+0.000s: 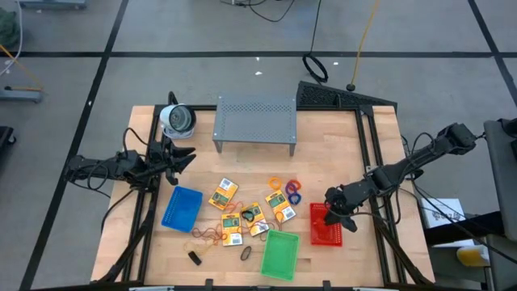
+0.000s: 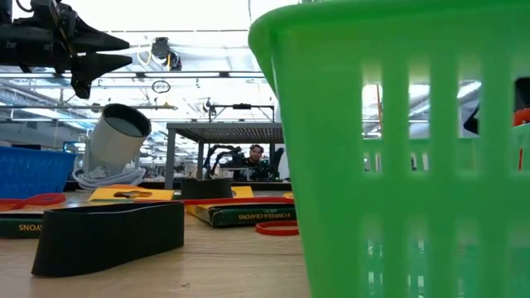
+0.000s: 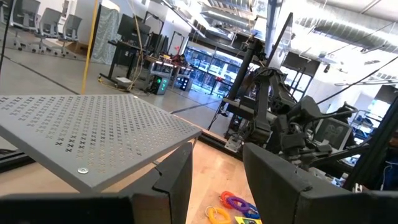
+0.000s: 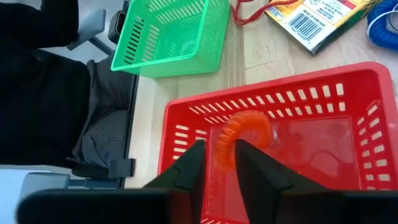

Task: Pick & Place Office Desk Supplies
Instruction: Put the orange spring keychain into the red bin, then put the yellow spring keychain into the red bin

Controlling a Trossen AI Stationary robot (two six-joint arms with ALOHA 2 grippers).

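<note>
Several yellow-orange crayon boxes lie flat mid-table, with coloured rubber-band loops beside them and a black clip near the front edge. My right gripper hovers over the red basket, pointing slantwise down, its fingers apart. A blurred orange rubber band shows just ahead of its fingertips, inside the basket. My left gripper waits open at the table's left, high up, with nothing between its fingers. My right gripper has the orange rubber band's near end in the gap between its parted fingers. I cannot tell whether either finger touches it. The band reaches forward from the fingertips over the red basket's floor.
A green basket stands near the front edge and a blue one to its left. The grey perforated shelf stands at the back, with a round white-grey object to its left. A person sits beyond the table.
</note>
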